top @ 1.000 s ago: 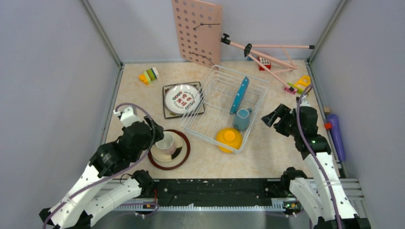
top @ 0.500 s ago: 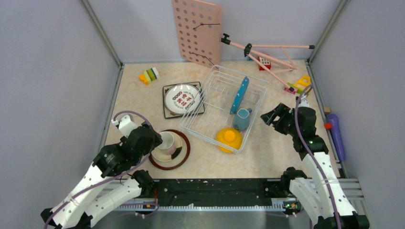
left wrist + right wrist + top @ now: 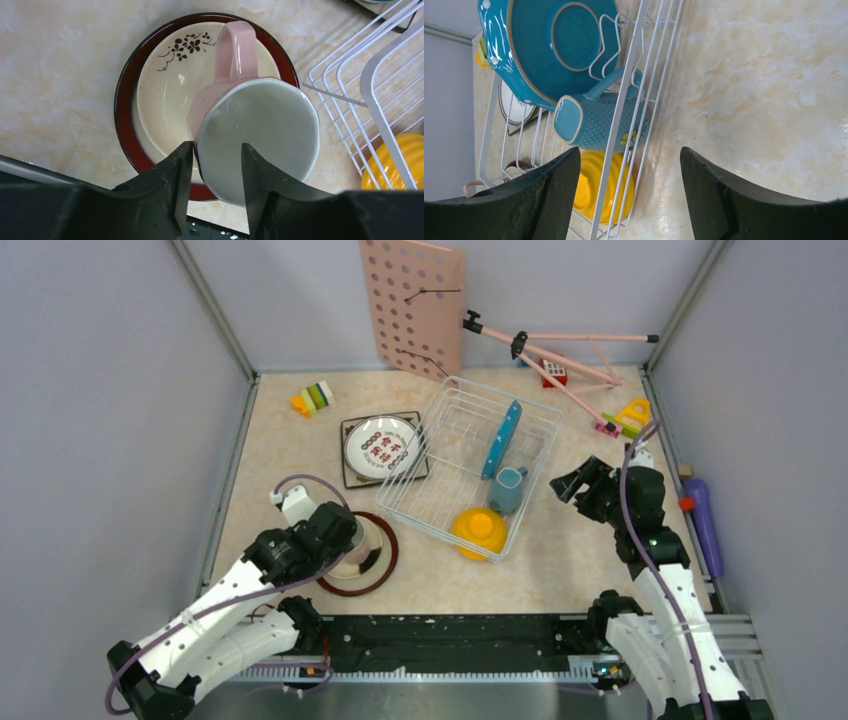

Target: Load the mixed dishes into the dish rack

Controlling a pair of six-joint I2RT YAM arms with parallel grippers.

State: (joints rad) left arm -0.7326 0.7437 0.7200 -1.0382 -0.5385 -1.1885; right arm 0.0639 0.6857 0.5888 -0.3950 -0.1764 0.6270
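The pink cup (image 3: 260, 125) stands on the cream plate (image 3: 165, 100), which lies in the brown-rimmed plate (image 3: 380, 565). My left gripper (image 3: 216, 147) straddles the cup's near wall: one finger touches the outside, the other is inside, still a gap off the wall. The dish rack (image 3: 505, 397) holds the blue polka-dot plate (image 3: 501, 438) on edge, the blue-grey mug (image 3: 507, 490) and the yellow bowl (image 3: 479, 530). Left of the rack, the white plate with characters (image 3: 381, 445) lies on the square floral plate (image 3: 350, 478). My right gripper (image 3: 565, 485) hovers open beside the rack, empty.
A pink pegboard (image 3: 412, 305) leans on the back wall, with a pink stand (image 3: 550, 355) lying beside it. Toy blocks (image 3: 312, 398) sit at the back left and a yellow toy (image 3: 630, 415) at the back right. A purple bottle (image 3: 703, 520) lies beyond the right edge.
My left arm has come down over the pink cup, and its jaws have narrowed around the cup's wall. The right arm has barely moved.
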